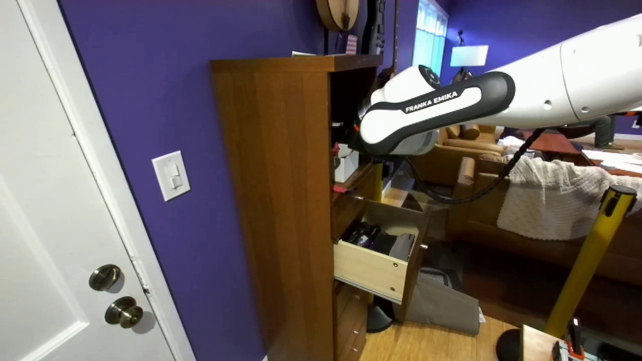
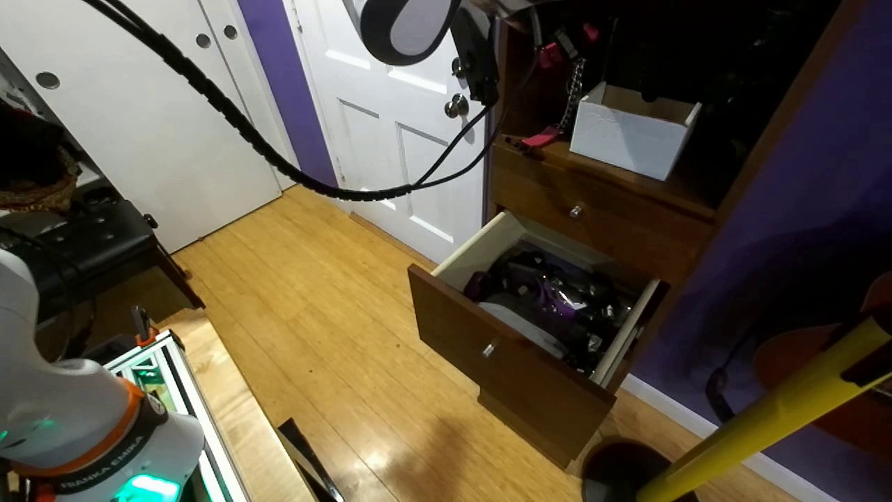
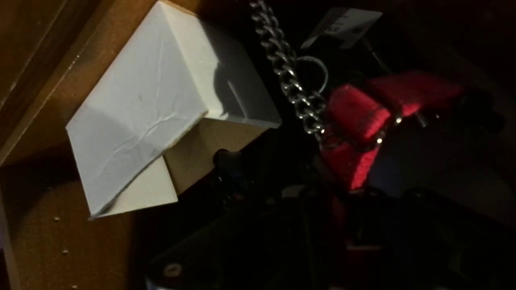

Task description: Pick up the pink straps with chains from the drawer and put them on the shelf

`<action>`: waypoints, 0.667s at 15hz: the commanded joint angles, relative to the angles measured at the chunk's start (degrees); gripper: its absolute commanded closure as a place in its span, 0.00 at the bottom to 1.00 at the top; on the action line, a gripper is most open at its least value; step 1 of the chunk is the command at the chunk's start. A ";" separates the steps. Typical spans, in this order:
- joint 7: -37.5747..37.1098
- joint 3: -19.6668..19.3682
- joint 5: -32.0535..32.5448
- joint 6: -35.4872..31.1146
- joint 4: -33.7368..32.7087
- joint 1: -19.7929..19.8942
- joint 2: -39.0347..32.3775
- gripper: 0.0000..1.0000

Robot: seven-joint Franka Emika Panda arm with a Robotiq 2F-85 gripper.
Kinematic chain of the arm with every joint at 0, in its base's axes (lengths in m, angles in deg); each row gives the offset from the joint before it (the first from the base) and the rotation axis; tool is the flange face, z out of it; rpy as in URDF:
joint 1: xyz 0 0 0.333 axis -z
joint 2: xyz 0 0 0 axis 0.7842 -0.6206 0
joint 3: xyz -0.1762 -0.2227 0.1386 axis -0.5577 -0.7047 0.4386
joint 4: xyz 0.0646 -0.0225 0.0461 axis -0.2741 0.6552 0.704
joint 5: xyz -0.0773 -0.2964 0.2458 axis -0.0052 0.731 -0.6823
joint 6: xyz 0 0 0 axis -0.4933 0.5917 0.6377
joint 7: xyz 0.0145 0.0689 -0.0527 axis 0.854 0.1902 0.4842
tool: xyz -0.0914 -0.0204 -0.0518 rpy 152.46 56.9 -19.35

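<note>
The pink straps with a silver chain show in the wrist view (image 3: 354,112), where the chain (image 3: 286,76) runs up from them. My gripper (image 3: 332,197) is very dark there, with a pink strap between its fingertips; it looks shut on it. In an exterior view the gripper (image 2: 568,43) is inside the cabinet's open compartment. The chain (image 2: 575,84) hangs below it, and a lower pink strap (image 2: 542,137) lies on the shelf's (image 2: 690,199) front left edge. The pulled-out drawer (image 2: 488,362) is below. The fingers are mostly hidden by the arm and cabinet side in an exterior view (image 1: 343,133).
A white open box (image 2: 624,136) stands on the shelf beside the chain; it shows in the wrist view (image 3: 137,92). The drawer holds dark and purple items (image 2: 557,300). The cabinet side (image 1: 281,200) flanks the compartment. A yellow post (image 2: 773,404) stands near the drawer.
</note>
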 commanded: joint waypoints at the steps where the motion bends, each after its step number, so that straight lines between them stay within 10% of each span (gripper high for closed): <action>1: 2.23 0.07 -1.58 2.16 0.70 1.13 -0.58 0.99; 10: 7.48 1.07 -3.63 8.58 0.60 1.73 -1.67 0.99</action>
